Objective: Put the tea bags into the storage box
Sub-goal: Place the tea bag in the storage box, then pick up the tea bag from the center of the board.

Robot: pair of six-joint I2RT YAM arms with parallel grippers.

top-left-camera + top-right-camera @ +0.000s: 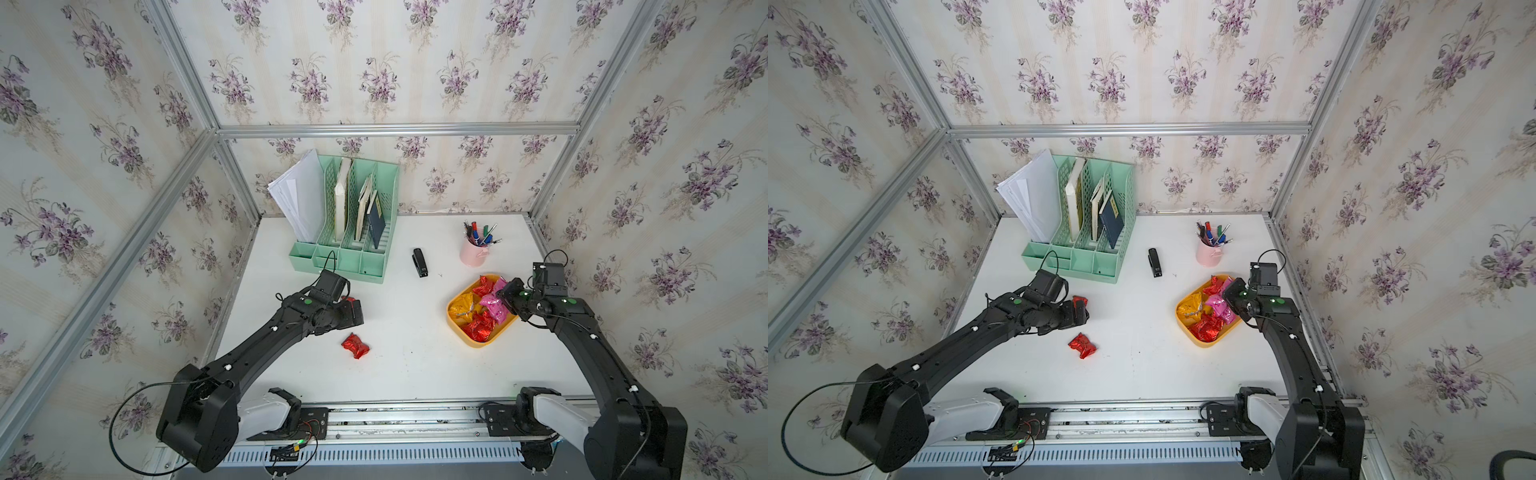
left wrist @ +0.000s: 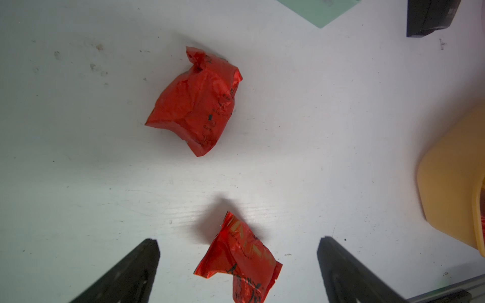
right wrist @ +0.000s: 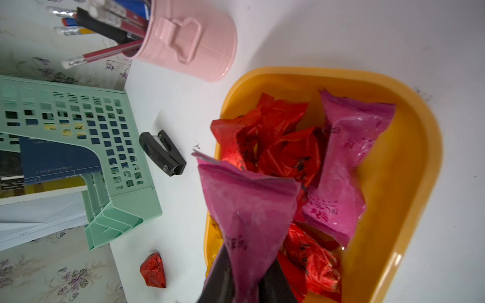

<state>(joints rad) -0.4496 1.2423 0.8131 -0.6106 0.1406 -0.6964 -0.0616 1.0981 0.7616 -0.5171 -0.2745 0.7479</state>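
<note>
The right fingers (image 3: 220,278) pinch a pink tea bag (image 3: 246,210) over the yellow storage box (image 3: 420,157), already heaped with red and pink bags (image 3: 286,147); a pen cup (image 3: 189,42) and a stapler (image 3: 162,153) sit near it. The left fingers (image 2: 136,267) gape wide above two red tea bags (image 2: 195,102) loose on the bench (image 2: 78,157), well apart from the box

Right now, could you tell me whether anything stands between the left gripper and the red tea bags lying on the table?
Nothing visible does. In the left wrist view the open left gripper hangs over the white table. The nearer red tea bag shows between its fingers, and the farther red tea bag lies beyond, apart.
</note>
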